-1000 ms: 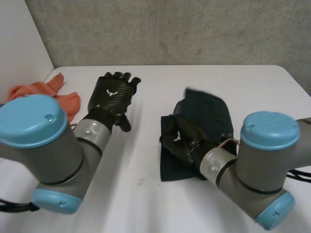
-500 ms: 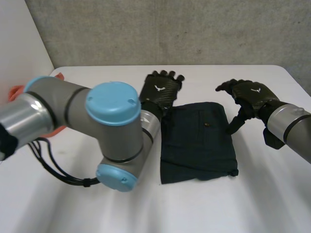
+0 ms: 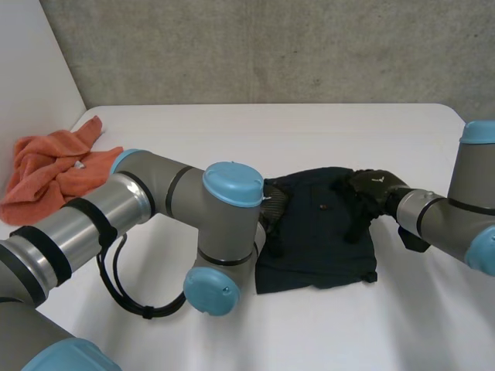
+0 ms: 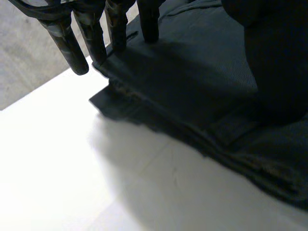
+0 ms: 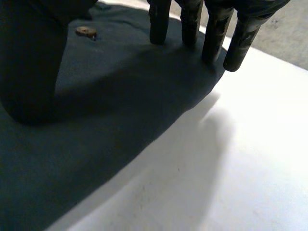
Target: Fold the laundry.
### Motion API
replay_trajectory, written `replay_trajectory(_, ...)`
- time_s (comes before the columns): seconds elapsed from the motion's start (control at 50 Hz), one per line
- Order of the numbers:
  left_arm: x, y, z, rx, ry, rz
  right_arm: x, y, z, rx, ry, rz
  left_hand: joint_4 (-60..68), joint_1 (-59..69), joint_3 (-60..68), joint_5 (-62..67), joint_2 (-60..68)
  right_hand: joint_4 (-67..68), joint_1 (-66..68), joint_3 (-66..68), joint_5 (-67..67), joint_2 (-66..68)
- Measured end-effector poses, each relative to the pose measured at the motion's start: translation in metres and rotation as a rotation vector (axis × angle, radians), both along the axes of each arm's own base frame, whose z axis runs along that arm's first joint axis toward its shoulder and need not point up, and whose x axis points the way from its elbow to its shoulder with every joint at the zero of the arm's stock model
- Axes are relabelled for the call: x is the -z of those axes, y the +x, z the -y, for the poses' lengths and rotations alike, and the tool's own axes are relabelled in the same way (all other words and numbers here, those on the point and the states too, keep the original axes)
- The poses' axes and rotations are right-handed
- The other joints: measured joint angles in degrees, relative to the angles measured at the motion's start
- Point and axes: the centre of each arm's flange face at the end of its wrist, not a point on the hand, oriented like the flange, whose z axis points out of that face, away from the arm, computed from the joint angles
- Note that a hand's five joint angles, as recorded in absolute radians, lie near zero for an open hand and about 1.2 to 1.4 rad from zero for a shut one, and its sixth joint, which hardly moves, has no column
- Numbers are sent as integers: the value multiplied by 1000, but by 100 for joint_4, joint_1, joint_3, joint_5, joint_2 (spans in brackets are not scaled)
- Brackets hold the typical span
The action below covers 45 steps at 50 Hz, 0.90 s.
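Folded navy cloth (image 3: 317, 239) lies flat mid-worktop (image 3: 232, 131). The left hand (image 3: 272, 212) sits at the cloth's left edge, fingers (image 4: 77, 48) straight and spread, their tips at the folded hem and the thumb down on the fabric. The right hand (image 3: 371, 187) is at the cloth's right edge, fingers (image 5: 211, 33) straight too, seemingly pressing the fabric, with the thumb near a small button (image 5: 85, 32). A crumpled orange cloth (image 3: 50, 174) lies well apart on the left.

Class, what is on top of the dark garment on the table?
On the garment, the left hand lies at one side edge and the right hand at the opposite edge, both open; a button shows between them. Cloth under the palms is hidden.
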Motion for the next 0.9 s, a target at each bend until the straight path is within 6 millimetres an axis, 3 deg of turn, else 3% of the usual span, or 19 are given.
replay_trajectory(0.1,0,4,-3,-18,2,37,7,1,4,-26,-14,-52,0,-2,0,0,0,0,-44,0,0,0)
replay_trajectory(0.2,-5,3,-8,-11,-2,40,0,1,5,-36,-39,-63,0,-24,0,0,0,0,-54,0,0,0)
replay_trajectory(0.3,-24,1,-12,-2,-22,10,-24,1,2,-33,-92,-41,1,-24,0,0,0,0,-54,0,0,0)
replay_trajectory(0.52,-96,22,-16,-34,-112,-112,-93,-16,-15,108,-185,155,0,-24,0,0,0,0,-54,0,0,0)
replay_trajectory(0.56,-116,36,-13,-63,-144,-155,-106,-31,-20,183,-180,215,0,-24,0,0,0,0,-54,2,0,0)
replay_trajectory(0.68,-143,74,-11,-133,-195,-213,-112,-60,-34,301,-168,249,0,-25,0,-1,0,0,-54,0,0,0)
replay_trajectory(0.9,-148,159,-14,-300,-194,-249,-95,-80,-62,358,-161,210,0,-25,0,-1,0,0,-54,0,0,0)
